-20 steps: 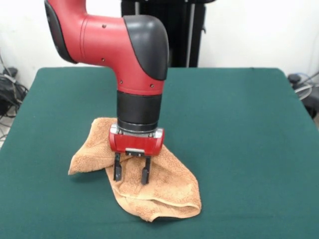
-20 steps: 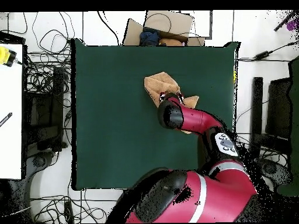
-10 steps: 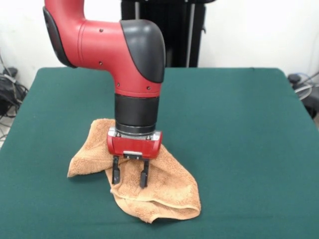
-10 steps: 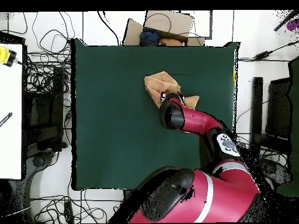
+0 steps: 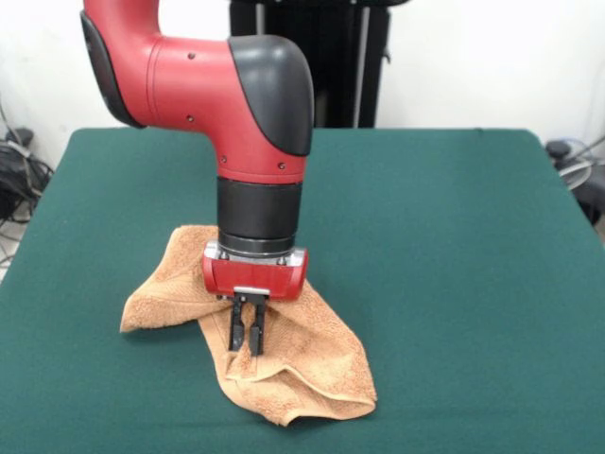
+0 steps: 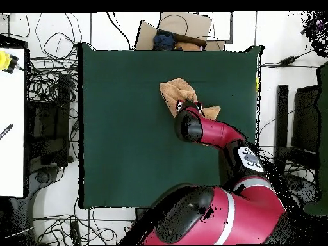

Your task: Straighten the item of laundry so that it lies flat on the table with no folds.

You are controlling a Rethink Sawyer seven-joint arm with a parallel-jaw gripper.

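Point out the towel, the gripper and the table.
towel [image 5: 321, 364]: front view, flat part near its lower corner.
gripper [image 5: 246, 346]: front view, between the fingertips pinching the cloth.
table [image 5: 454, 246]: front view, bare green top.

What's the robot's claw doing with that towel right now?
Claw shut, pinching a ridge of the towel. Towel crumpled and folded on the table. Nothing else on the tabletop in the way.

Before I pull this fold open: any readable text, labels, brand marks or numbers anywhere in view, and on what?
None can be read.
Towel: no legible tag or label shows.
Gripper, shut on the towel: its red body bears no readable marking.
Table: plain green top, no text.
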